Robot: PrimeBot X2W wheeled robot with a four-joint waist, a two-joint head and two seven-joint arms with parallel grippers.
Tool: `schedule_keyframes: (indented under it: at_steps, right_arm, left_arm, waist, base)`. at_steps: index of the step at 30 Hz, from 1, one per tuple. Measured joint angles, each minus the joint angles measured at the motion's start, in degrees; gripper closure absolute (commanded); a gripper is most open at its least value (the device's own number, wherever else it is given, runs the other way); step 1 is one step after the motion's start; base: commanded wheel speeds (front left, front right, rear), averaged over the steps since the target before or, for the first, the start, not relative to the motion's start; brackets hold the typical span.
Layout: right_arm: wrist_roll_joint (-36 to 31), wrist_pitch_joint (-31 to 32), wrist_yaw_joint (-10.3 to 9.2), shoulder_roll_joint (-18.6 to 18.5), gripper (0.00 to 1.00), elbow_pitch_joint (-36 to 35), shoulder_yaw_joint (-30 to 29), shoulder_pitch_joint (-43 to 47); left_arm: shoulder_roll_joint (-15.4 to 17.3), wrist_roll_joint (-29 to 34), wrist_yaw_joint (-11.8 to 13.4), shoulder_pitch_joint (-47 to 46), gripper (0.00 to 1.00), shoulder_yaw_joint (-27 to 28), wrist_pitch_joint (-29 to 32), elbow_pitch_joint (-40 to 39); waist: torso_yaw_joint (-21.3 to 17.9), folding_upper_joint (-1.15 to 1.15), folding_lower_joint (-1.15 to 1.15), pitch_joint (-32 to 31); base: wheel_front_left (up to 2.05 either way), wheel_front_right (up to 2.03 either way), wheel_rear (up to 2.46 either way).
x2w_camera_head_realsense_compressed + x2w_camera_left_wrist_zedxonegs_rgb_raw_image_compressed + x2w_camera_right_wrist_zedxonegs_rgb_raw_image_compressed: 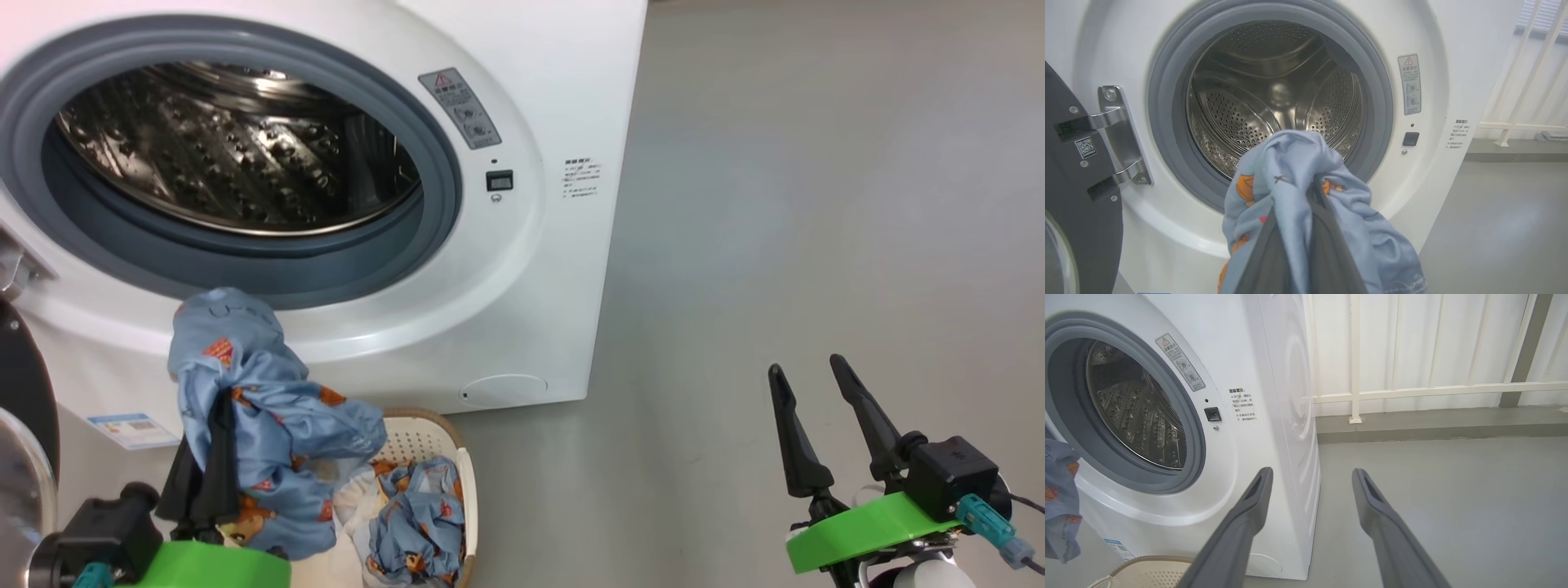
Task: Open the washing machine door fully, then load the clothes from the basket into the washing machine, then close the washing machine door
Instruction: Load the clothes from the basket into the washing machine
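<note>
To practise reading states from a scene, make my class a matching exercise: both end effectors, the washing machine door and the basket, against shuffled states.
1 left end effector
2 right end effector
3 washing machine door
4 basket

A open, empty
B holding crumpled clothes
C swung open
D shut on blue printed garment

Pairs: 1-D, 2-A, 3-C, 4-B

The left gripper (222,400) is clamped on a blue printed garment (277,416), held above the basket (467,482) and just below the open mouth of the washing machine (522,269) — more blue clothes (416,523) lie in the basket. The right gripper (806,366) hangs well apart over the grey floor (816,204), fingers spread.
</note>
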Motion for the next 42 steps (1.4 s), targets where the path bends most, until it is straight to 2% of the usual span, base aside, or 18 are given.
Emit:
schedule_keyframes:
  at_steps: [12,26,35,42]
  right_arm:
    - [-0.26,0.00,0.00,0.07,0.00,-0.42,-0.13,1.99]
    - [-0.11,0.00,0.00,0.09,0.00,-0.56,0.08,1.99]
    - [0.32,0.00,0.00,0.13,0.00,-0.35,1.76,0.44]
    - [0.53,0.00,0.00,0.10,0.00,-1.05,2.75,-2.86]
  left_arm:
    - [-0.01,-1.00,0.00,2.40,1.00,0.16,0.00,-0.55]
    - [-0.01,-1.87,0.01,1.53,1.00,0.19,0.00,0.16]
    - [-0.19,-3.24,0.01,-8.63,1.00,0.43,0.00,3.03]
    - [0.82,-3.14,0.00,-21.08,1.00,1.14,-0.01,6.64]
  waist:
    - [-1.65,0.00,0.00,-1.79]
    - [-1.79,0.00,0.00,0.11]
    - [-2.62,0.00,0.00,4.65]
    - [-3.88,0.00,0.00,10.21]
  base:
    - [0.00,0.00,0.00]
    - [0.00,0.00,0.00]
    - [0.00,0.00,0.00]
    - [0.00,0.00,0.00]
